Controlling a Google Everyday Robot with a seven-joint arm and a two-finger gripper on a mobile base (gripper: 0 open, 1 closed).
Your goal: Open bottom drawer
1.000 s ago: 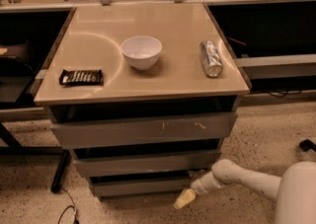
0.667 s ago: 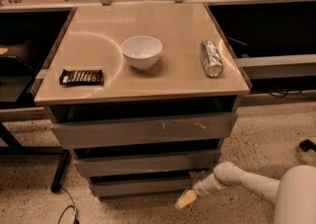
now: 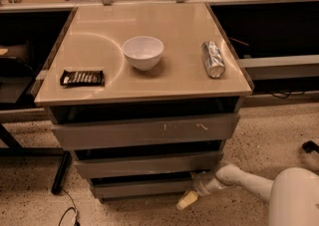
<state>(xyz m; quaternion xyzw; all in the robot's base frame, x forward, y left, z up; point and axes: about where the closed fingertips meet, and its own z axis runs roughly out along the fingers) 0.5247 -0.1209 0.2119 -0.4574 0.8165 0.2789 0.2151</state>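
The bottom drawer (image 3: 139, 188) is the slimmest grey front, lowest of three under the beige table top, with a dark gap above it. Above it sit the mid-sized grey front (image 3: 147, 164) and the widest grey front with pale scratch marks (image 3: 144, 131). My white arm reaches in from the lower right. My gripper (image 3: 192, 196) is at the right end of the bottom drawer, near the floor, with a pale yellowish fingertip (image 3: 186, 201) pointing down-left in front of the drawer's lower right corner.
On the table top (image 3: 174, 78) stand a white bowl (image 3: 143, 52), a silver can lying on its side (image 3: 213, 58) and a dark snack bar (image 3: 82, 77). A black table leg (image 3: 61, 171) and a cable (image 3: 67, 213) lie at the left on the speckled floor.
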